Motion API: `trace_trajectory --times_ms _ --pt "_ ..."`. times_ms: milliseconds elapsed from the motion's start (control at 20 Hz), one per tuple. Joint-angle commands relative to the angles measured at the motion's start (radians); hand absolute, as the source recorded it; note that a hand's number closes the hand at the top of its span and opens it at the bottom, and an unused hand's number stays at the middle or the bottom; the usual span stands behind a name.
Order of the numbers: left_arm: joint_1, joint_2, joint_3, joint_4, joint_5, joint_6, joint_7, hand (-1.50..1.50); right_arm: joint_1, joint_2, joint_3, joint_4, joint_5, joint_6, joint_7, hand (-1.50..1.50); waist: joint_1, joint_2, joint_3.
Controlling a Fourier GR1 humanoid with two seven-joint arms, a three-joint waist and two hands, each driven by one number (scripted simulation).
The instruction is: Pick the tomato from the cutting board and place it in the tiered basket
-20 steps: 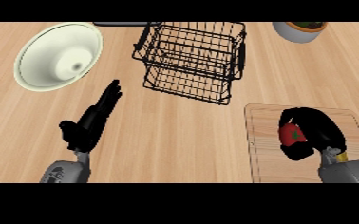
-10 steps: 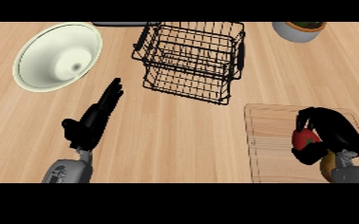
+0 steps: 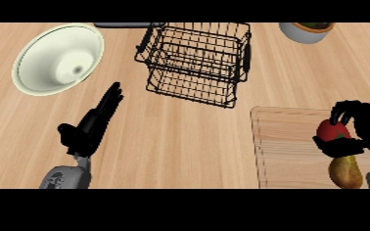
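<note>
Half the tomato (image 3: 333,130) hidden under clenched right hand (image 3: 345,142) fingers; left hand (image 3: 92,125) fingers straight.

The basket (image 3: 195,63) stood at upper centre of the frame, on the counter (image 3: 180,142). A bowl (image 3: 57,58) lay at upper left, well apart from the basket. A pot (image 3: 309,30) sat at the upper right corner, cut by the frame's top edge. The board (image 3: 289,147) lay at lower right, below and right of the basket. The tomato (image 3: 334,130) was over the board's right part, within the right hand (image 3: 339,144). A second item (image 3: 345,172) lay on the board just below the tomato. The left hand (image 3: 90,125) was at lower left, below the bowl, left of the board.
</note>
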Motion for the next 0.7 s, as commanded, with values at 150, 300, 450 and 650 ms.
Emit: trace_trajectory --times_ms 150,300,450,650 --pt "0.038 -0.006 -0.01 0.002 -0.02 0.006 -0.036 0.0 -0.067 0.089 -0.09 -0.303 -0.225 0.049 0.059 1.5 -0.009 -0.006 -0.001" --pt "-0.012 0.037 0.042 0.043 0.018 -0.04 -0.032 0.0 -0.101 0.095 -0.08 -0.409 -0.235 0.075 0.132 1.5 -0.002 0.0 -0.001" --pt "-0.003 0.006 0.013 0.019 -0.011 -0.01 -0.025 0.0 -0.271 0.1 -0.058 -0.406 -0.268 0.14 0.279 1.5 0.012 0.002 -0.001" --pt "-0.006 -0.007 -0.004 -0.066 0.005 -0.013 0.067 0.0 -0.473 0.089 -0.054 -0.413 -0.331 0.241 0.503 1.5 0.017 0.001 -0.001"
